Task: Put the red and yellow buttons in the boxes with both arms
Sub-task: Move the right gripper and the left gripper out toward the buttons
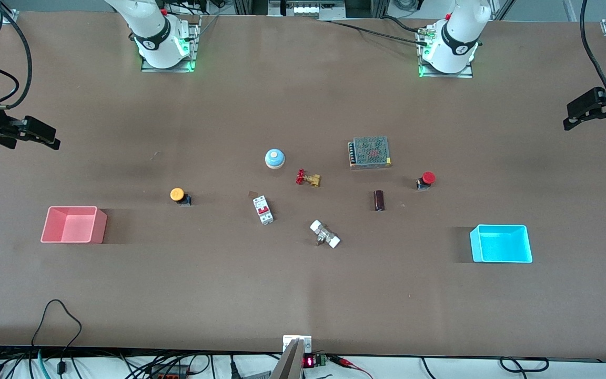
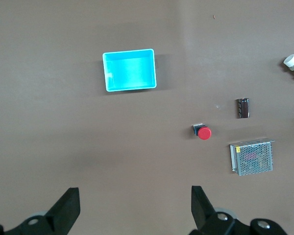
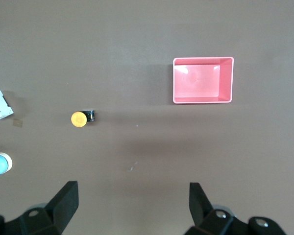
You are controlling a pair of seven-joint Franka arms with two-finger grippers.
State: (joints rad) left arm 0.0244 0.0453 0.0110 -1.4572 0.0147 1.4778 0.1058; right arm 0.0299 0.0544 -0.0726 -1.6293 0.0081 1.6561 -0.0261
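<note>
The red button (image 1: 427, 179) stands on the table toward the left arm's end, farther from the front camera than the empty cyan box (image 1: 501, 243). The yellow button (image 1: 178, 195) stands toward the right arm's end, near the empty pink box (image 1: 71, 225). My left gripper (image 1: 571, 118) is open and empty, high over the table's edge at its end. Its wrist view shows the cyan box (image 2: 130, 70) and the red button (image 2: 204, 132) below the open left gripper (image 2: 135, 205). My right gripper (image 1: 45, 136) is open and empty over its end. Its wrist view shows the pink box (image 3: 203, 80) and the yellow button (image 3: 80, 119) below the open right gripper (image 3: 132, 203).
Mid-table lie a blue-domed button (image 1: 275, 158), a brass valve with a red handwheel (image 1: 308, 178), a metal mesh power supply (image 1: 370, 152), a white circuit breaker (image 1: 263, 209), a dark cylinder (image 1: 379, 200) and a white-ended fitting (image 1: 325, 234).
</note>
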